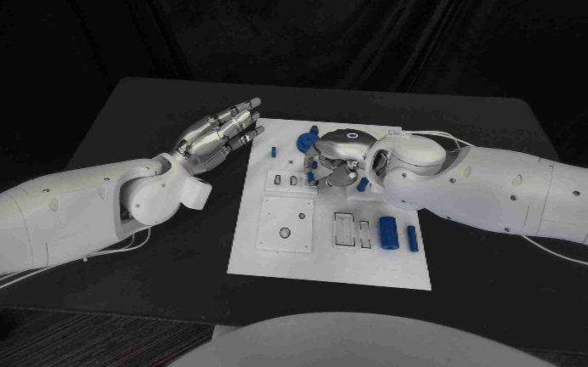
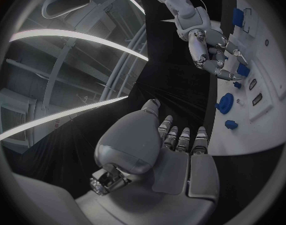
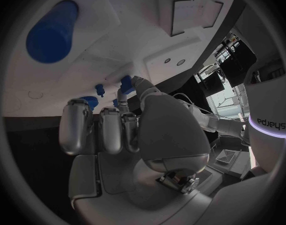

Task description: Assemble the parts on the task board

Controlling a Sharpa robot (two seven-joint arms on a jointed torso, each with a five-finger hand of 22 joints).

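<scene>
The white task board lies in the middle of the black table. My right hand hovers over the board's far middle, fingers curled downward. Its thumb and a finger pinch a small blue part close to the board's surface; the same small blue part appears at its fingertips in the left wrist view. My left hand is stretched out flat beside the board's far left edge and holds nothing. A round blue disc lies between the two hands.
Two blue cylinders, one large and one small, lie on the board's near right. Rectangular slots and a square plate with a hole occupy the near half. More small blue pieces stand at the far edge.
</scene>
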